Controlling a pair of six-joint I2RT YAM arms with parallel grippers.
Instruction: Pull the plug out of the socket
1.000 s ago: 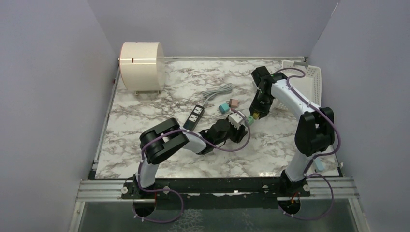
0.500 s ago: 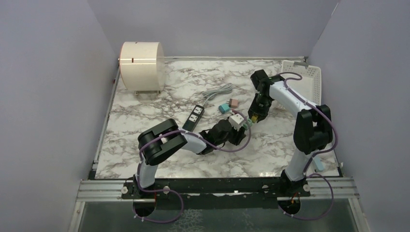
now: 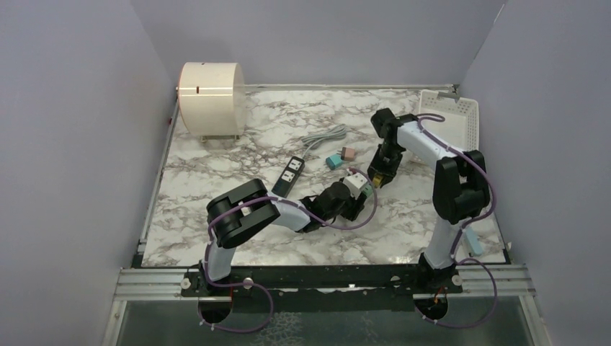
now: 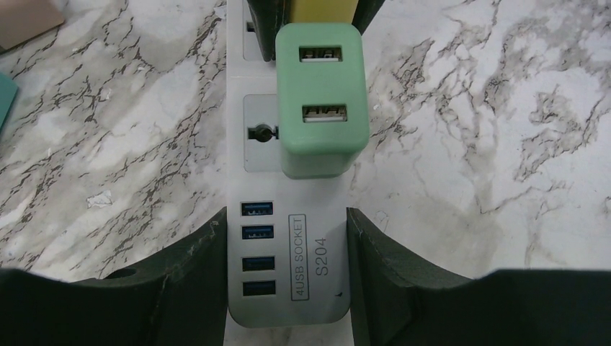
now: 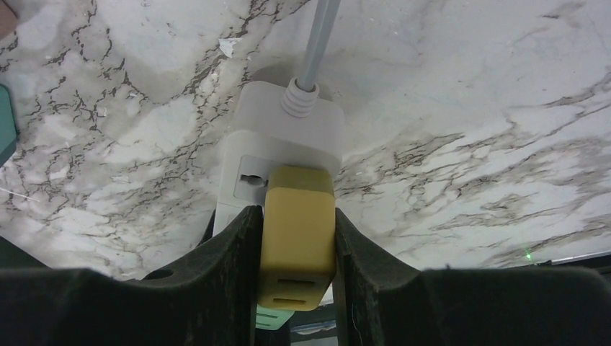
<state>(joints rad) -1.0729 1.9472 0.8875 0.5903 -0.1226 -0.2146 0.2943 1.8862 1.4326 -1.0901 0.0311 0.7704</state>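
Marble table (image 3: 216,180), lilac walls (image 3: 72,144) on three sides. Left gripper (image 4: 287,231) clasps white strip (image 4: 317,270) by its edges; right gripper (image 5: 295,216) clenched on yellow plug (image 5: 299,238), beside green plug (image 4: 320,108) on strip

A marble-patterned table top (image 3: 216,216) is enclosed on three sides by plain purple walls (image 3: 72,144). A cream cylinder (image 3: 211,97) is placed on its side in the far left corner. A white slatted basket (image 3: 461,119) is set in the far right corner. A black power strip (image 3: 290,173) is laid near the middle, with its grey cable (image 3: 322,137) bunched just behind it. A teal block (image 3: 333,161) and a pink block (image 3: 349,153) are positioned side by side, right of the cable. A light blue item (image 3: 475,245) is seen at the near right edge; its type cannot be determined.
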